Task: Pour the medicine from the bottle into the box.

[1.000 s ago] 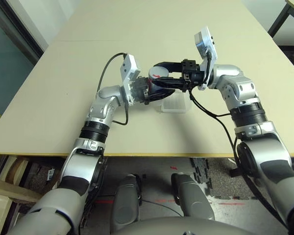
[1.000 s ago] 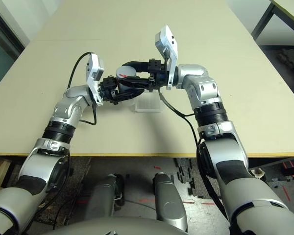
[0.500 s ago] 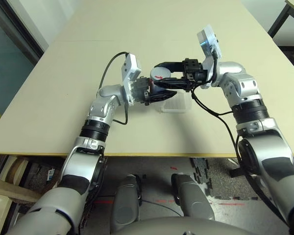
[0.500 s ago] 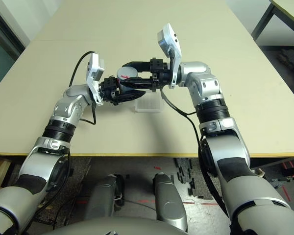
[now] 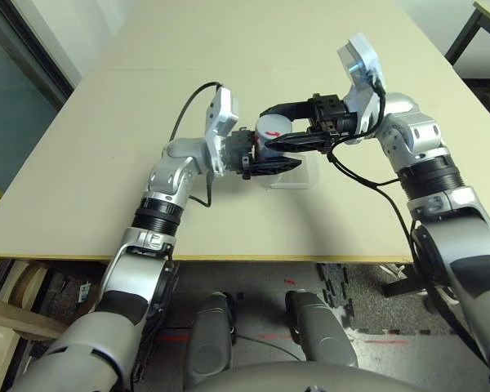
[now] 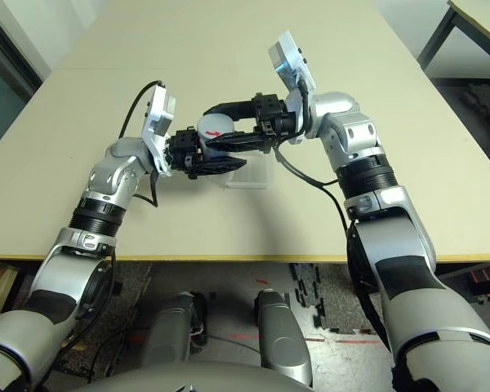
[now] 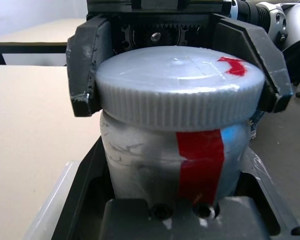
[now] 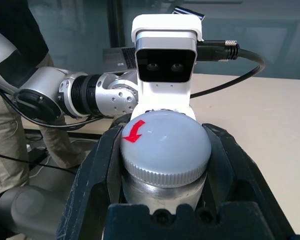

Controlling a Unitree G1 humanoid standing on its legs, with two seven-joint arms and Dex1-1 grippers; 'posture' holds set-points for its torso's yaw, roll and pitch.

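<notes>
Bottle (image 7: pixel 155 170), one, small, white-grey, cylindrical, red stripe (image 7: pixel 202 165) on its side: clamped between the black fingers of the left hand (image 7: pixel 172 150), standing roughly upright. Cap (image 8: pixel 165 155), one, grey, round, ribbed at the rim, marked on top with a red arrow (image 8: pixel 134 131): seated on the bottle's mouth, above the left hand's fingers. Right hand (image 5: pixel 268 127), facing the left hand: fingers apart, one on each side of the cap, touching its rim. Box (image 6: pixel 249 175), one, shallow, square, clear plastic: resting on the worktop (image 5: pixel 229 229), below both hands and nearer the robot's body, partly covered from above by the left hand's finger. Camera units, two, white: one (image 5: pixel 220 112) on the left wrist, one (image 5: pixel 359 59) on the right wrist, each just behind its hand. Cables, black: one (image 5: pixel 177 118) looping beside the left wrist, others (image 5: pixel 355 174) trailing from the right hand along its forearm. Laptop (image 8: pixel 120 59), one, dark, open: well beyond the left hand. Person (image 8: pixel 7 140), in beige trousers, standing beside the worktop, well apart from both hands.
</notes>
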